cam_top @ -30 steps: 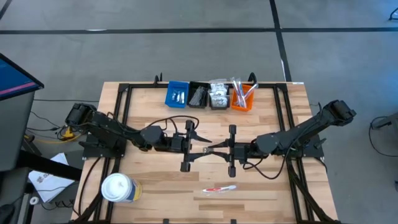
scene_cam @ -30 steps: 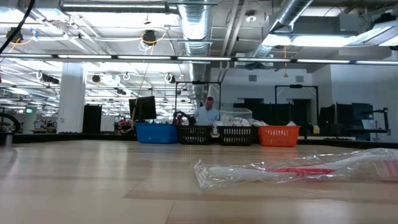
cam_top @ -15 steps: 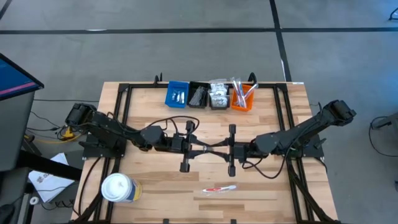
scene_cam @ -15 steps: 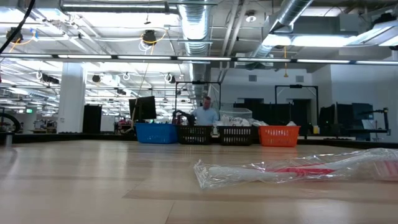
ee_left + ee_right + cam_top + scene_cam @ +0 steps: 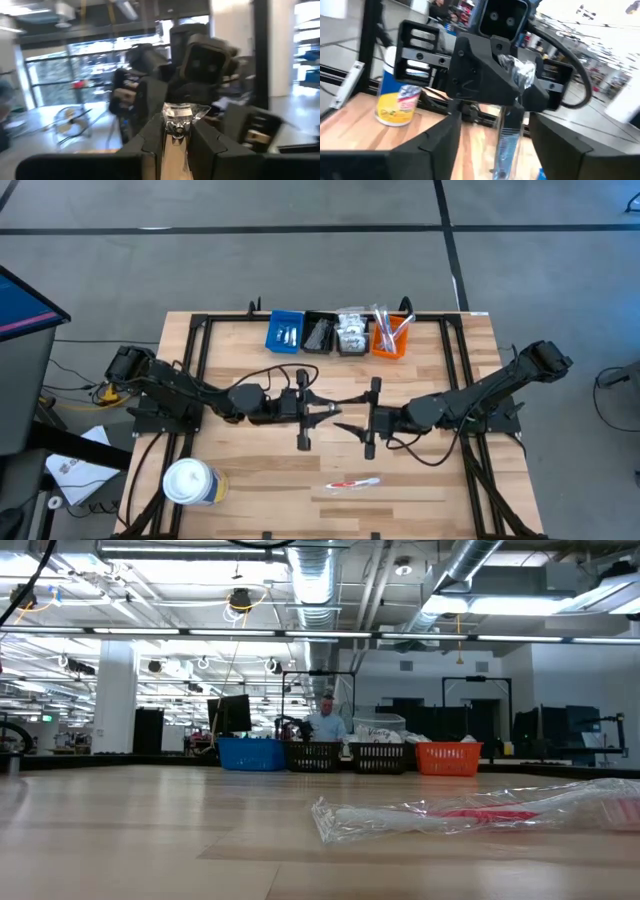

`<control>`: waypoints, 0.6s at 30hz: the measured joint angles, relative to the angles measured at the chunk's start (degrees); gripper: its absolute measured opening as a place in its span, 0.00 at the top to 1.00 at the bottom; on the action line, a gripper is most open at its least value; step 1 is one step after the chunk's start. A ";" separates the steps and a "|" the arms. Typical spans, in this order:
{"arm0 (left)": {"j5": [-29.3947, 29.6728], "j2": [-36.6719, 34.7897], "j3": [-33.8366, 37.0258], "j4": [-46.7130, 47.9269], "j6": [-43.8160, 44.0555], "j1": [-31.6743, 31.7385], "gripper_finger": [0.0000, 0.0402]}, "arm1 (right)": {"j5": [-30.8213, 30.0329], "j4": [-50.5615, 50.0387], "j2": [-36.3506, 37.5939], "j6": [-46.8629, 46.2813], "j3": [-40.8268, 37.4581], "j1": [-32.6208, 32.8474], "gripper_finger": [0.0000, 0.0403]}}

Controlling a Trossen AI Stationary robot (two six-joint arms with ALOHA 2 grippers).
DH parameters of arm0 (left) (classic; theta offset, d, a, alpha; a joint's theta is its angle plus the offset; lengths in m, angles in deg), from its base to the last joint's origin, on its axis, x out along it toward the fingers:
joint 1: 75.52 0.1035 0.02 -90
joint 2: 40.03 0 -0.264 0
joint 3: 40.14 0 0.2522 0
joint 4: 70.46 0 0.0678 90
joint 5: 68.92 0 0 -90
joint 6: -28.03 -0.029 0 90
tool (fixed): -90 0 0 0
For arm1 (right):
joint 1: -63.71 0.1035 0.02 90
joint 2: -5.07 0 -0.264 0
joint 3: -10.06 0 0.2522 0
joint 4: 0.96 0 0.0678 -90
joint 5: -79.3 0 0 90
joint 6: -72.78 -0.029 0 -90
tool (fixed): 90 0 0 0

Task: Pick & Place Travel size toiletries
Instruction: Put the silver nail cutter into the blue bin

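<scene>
1. Pale wooden desk (image 5: 250, 470) under both arms, with an open workshop hall behind it in the low view, where a person (image 5: 326, 720) stands far off beyond the bins.
2. Left pincer (image 5: 326, 409) is clenched on a clear-wrapped stick (image 5: 177, 119) above mid-desk. The wrapper's crimped end pokes out past its fingertips.
3. From the right wrist view, that stick (image 5: 509, 134) hangs from the left pincer, with something blue inside the wrap.
4. Right pincer (image 5: 352, 426) faces the left one, tip to tip. It is released: its fingers (image 5: 437, 145) stand wide on either side of the stick without touching it.
5. A second item, a wrapped red toothbrush (image 5: 353, 483), lies flat on the desk nearer the front edge, well apart from both pincers.
6. Four small bins sit in a row at the far edge.
7. Blue bin (image 5: 285, 332) holds pale pieces.
8. Black bin (image 5: 319, 333) holds thin dark pieces.
9. Third bin (image 5: 351, 332) is heaped with clear and white sachets.
10. Orange bin (image 5: 390, 340) has slim red, blue and white sticks standing up out of it.
11. A white tub (image 5: 190, 482) with a yellow label stands at the front left corner.
12. Both arms reach in high from their outer bases, stretched almost level, meeting near the desk's centre.
</scene>
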 joint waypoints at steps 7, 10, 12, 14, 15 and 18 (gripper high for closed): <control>5.36 -0.02 0.00 0.33 0.02 -0.01 0.87 | -6.09 -1.15 0.00 0.02 0.00 0.00 0.38; 9.38 -0.10 0.00 1.05 0.01 -0.02 0.87 | -9.90 -2.04 0.00 1.08 0.00 0.00 0.38; 13.10 -0.12 0.00 2.67 0.00 -0.02 0.87 | -12.37 -2.13 0.00 1.96 0.00 0.00 0.38; 18.23 -0.47 0.00 5.34 -0.07 0.01 0.87 | -13.70 -2.13 0.00 2.66 0.00 0.00 0.38; 20.72 -0.81 0.00 6.81 -0.07 0.24 0.87 | -14.31 -2.16 0.00 2.86 0.00 0.02 0.38; 27.21 -2.04 -0.02 12.44 1.39 1.96 0.87 | -16.85 -2.03 0.00 4.74 0.00 0.00 0.38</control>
